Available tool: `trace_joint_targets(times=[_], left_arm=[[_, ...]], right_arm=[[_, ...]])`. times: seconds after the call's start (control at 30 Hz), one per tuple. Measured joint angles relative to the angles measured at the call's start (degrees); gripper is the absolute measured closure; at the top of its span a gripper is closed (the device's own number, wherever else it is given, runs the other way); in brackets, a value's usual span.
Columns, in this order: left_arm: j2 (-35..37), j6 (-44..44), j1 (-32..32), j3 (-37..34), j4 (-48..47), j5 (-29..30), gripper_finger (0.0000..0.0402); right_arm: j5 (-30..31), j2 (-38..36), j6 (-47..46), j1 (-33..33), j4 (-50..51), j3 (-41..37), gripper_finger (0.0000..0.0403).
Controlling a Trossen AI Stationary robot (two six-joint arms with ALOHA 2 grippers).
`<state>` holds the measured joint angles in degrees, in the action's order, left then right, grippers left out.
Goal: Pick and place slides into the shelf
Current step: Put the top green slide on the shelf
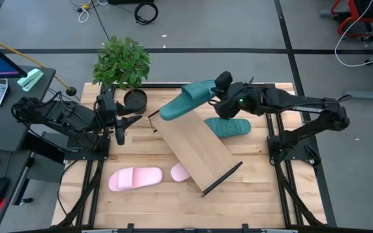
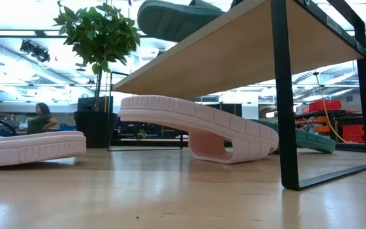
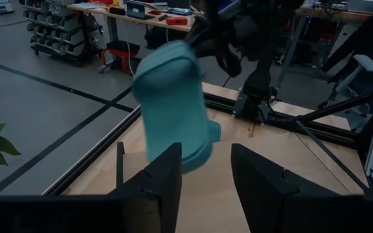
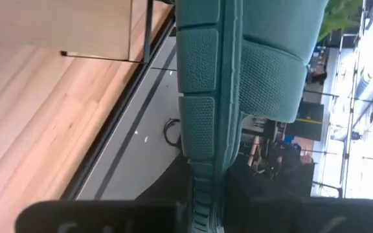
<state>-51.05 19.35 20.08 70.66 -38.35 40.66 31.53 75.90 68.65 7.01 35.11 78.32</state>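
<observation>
The right gripper (image 1: 217,97) is clamped on a teal slide (image 1: 186,99), held in the air over the far end of the shelf (image 1: 193,147), pointing across it.

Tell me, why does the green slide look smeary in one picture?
In the left wrist view the teal slide is blurred, likely moving in the right gripper; the near fingers look dark and soft. In the low view, ceiling lights glare behind the shelf.
</observation>
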Motion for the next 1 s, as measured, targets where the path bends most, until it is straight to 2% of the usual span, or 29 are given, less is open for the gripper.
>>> trace_joint_targets(times=[0.3, 0.5, 0.77, 1.0], left_arm=[[0.01, 0.02, 0.00, -0.01, -0.01, 0.00, 0.0263], [0.02, -0.30, 0.00, -0.01, -0.04, 0.00, 0.0255], [0.02, -0.48, 0.00, 0.00, -0.68, 0.00, 0.0264], [0.02, -0.52, -0.01, -0.01, -0.76, 0.00, 0.0257]], right_arm=[[-0.56, 3.22, -4.09, 0.88, -3.87, -1.02, 0.0358], [-2.13, 2.07, 1.34, -0.80, -13.86, -8.98, 0.0358], [0.03, -0.16, 0.76, -1.04, -22.89, -19.02, 0.0358], [-0.22, -0.03, 0.24, -1.03, -29.86, -24.65, 0.0358]])
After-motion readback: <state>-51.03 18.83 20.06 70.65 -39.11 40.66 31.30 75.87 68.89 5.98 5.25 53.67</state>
